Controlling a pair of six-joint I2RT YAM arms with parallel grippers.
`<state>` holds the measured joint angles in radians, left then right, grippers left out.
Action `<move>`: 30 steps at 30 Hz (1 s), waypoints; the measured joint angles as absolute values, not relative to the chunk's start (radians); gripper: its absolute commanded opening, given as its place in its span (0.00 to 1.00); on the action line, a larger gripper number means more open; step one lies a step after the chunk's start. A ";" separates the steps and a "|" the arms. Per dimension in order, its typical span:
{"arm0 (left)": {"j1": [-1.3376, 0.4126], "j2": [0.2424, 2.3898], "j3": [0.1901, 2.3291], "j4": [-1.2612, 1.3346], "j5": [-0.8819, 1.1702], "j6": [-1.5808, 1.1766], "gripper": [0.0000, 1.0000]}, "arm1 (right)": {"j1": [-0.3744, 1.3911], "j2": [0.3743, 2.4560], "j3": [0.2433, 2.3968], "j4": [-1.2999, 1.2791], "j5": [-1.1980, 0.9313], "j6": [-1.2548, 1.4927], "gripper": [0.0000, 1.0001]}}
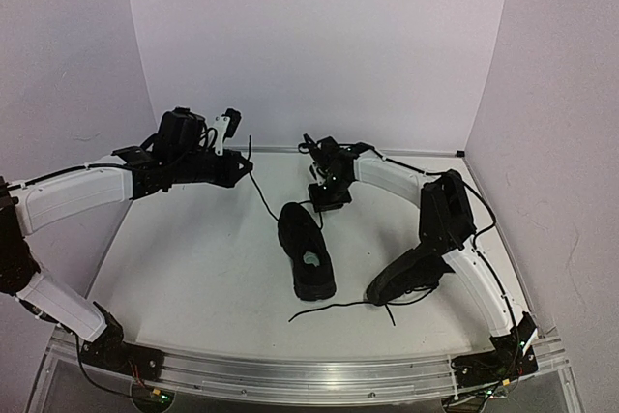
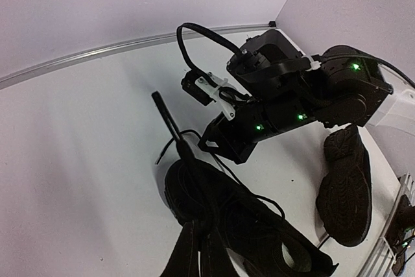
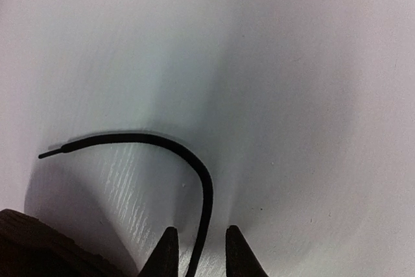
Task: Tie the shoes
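Nearest the arm bases, a loose lace trails across the white table from the tipped shoe. That shoe lies on its side towards the right, and its sole shows in the left wrist view. Just beyond it and to the left, near the middle of the table, the upright shoe shows a pale label inside.

At the far end of that shoe hangs the right gripper. Its jaws are apart, and a lace end runs up between them and curves off to the left without being pinched.

Farthest back on the left, the left gripper is raised above the table. Its jaws are together on a taut lace that slants down to the upright shoe, with the tip poking up above them.
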<state>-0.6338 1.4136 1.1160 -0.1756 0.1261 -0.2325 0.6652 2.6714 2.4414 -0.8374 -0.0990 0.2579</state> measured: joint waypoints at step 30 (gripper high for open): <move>-0.622 1.225 1.071 -0.215 0.210 -0.193 0.00 | 0.661 2.218 2.428 -0.787 -0.532 0.331 0.00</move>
